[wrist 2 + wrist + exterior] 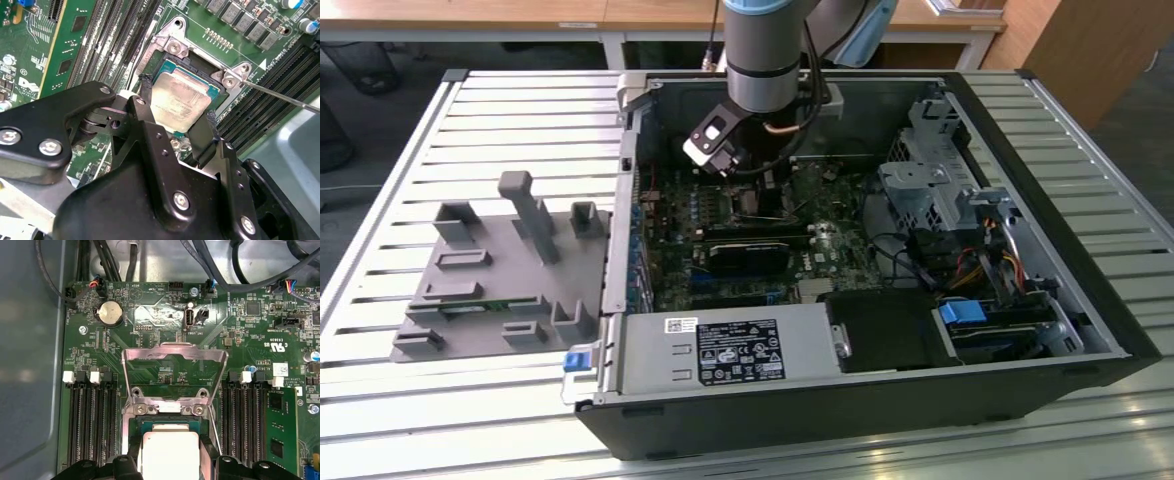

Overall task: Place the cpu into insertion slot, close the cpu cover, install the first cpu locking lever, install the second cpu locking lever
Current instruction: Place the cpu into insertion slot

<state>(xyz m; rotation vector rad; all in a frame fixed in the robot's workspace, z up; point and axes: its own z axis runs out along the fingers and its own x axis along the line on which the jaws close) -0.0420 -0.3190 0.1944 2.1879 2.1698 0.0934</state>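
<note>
On the slatted counter point(467, 420), exterior view: one open black computer case point(854, 425), its motherboard point(674, 215) exposed. A grey moulded fixture point(494, 285) lies on the counter at nine o'clock from the case, just beside its wall. One power supply point(720, 352) with a white label sits inside the case at six o'clock of the board. The arm point(767, 50) enters from twelve o'clock and reaches down into the case over the board's middle.

Second wrist view: black claw point(178, 104), two fingers point(144, 97) closed against opposite edges of the cpu point(184, 95). The cpu, grey metal top upward, lies flat within the silvery frame of the socket point(172, 47); whether it is fully seated cannot be told. One thin locking lever point(287, 99) runs out from a socket corner over the black memory slots point(112, 40), which lie on either side of the socket.

First wrist view: the cpu cover point(175, 351), a silvery frame with a square window, stands open, hinged at the socket edge beyond the cpu and tilted away from it; the board shows through its window. The cpu point(169, 452) sits between the claw's fingers, just beside the hinge. A round coin battery point(109, 314) is on the board past the cover, well apart. The memory slots flank the socket; a green expansion card point(280, 432) stands beyond one bank.
</note>
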